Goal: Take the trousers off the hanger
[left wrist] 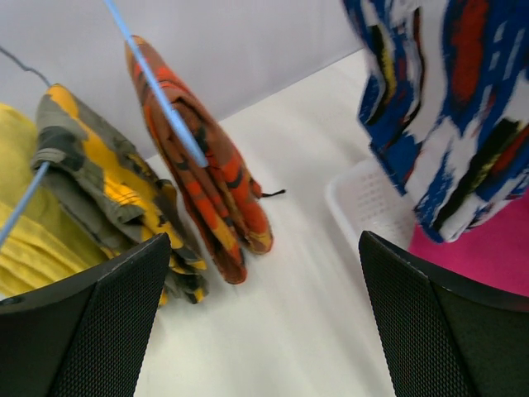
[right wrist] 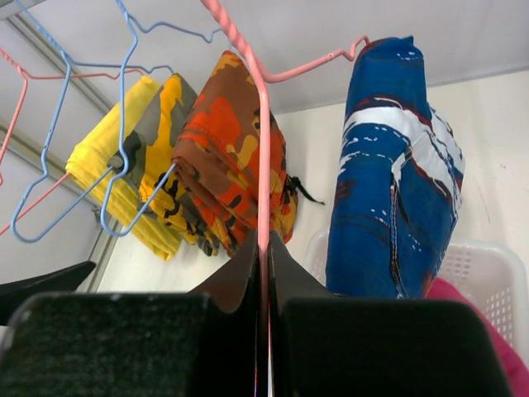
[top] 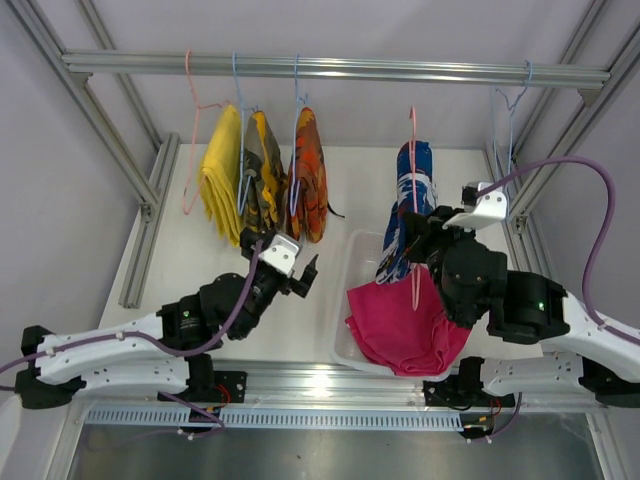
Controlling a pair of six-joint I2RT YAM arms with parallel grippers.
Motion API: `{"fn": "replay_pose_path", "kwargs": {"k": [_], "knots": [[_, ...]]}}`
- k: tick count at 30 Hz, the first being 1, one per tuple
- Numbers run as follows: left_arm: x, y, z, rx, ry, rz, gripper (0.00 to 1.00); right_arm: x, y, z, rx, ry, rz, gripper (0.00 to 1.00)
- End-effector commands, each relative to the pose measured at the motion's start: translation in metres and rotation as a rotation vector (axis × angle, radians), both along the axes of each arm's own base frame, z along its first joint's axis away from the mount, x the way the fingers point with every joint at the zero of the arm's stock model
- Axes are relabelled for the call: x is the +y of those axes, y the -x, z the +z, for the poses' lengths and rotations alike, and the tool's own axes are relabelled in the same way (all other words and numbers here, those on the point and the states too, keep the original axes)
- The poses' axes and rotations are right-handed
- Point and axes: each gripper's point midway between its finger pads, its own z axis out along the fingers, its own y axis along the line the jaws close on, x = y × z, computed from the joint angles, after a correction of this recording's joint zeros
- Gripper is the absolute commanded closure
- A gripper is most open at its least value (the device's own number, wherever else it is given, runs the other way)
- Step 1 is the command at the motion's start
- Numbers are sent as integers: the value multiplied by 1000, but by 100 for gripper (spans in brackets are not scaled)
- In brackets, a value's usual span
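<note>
Rail: a metal bar (top: pixel 340 68) runs across the top of the frame, with hangers hooked over it.
Left group: the plain yellow trousers (top: pixel 220 175), the olive-yellow camouflage trousers (top: pixel 262 170) and the orange camouflage trousers (top: pixel 308 175) hang folded side by side on wire hangers under the left half of the rail, close to one another.
Spare hanger: a bare blue hanger (top: pixel 515 100) hangs at the far right end of the rail.
Blue patterned trousers: the blue trousers (top: pixel 412 205) with white and red print are draped over the pink hanger (right wrist: pixel 263 124), their lower end hanging above the white basket (top: pixel 352 262).
Pink hanger: its wire runs upright between the right arm's fingers (its top end shows below the rail in the overhead view, and whether it hooks onto anything cannot be told).
Magenta-pink trousers: the magenta-pink trousers (top: pixel 405 325) lie crumpled in the basket, spilling over its near rim, off any hanger.
Right gripper: the right gripper (right wrist: pixel 264 256) is pinched tight on the pink hanger's wire, just beside the blue trousers.
Left gripper: the left gripper (left wrist: pixel 264 248) has its jaws spread wide and holds nothing; it sits low in front of the orange camouflage trousers, apart from them.
Table: the white tabletop (top: pixel 200 275) carries the basket to the right of centre.
</note>
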Motion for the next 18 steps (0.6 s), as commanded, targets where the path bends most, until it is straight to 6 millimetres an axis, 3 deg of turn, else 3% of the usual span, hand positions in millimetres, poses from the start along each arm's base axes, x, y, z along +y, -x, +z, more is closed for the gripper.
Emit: {"fn": "replay_pose_path", "kwargs": {"k": [1,6,7,12,13,15,18], "knots": [[-11,7,34,-4,148,7,1,-20,8,17,-15,-186,-92,100],[-38,21,26,-29,208,-7,1,-28,11,8,-12,-199,-119,100],[-43,23,34,-51,293,-12,1,-29,11,4,-4,-206,-126,100],[-82,39,28,-139,356,-88,1,-33,11,-7,2,-239,-141,100],[-89,43,39,-169,420,-114,1,-31,11,-11,3,-241,-138,100],[-108,49,32,-217,374,-142,1,-30,10,-12,7,-253,-132,100],[-120,56,44,-282,397,-180,1,-30,9,-11,13,-254,-121,100]]}}
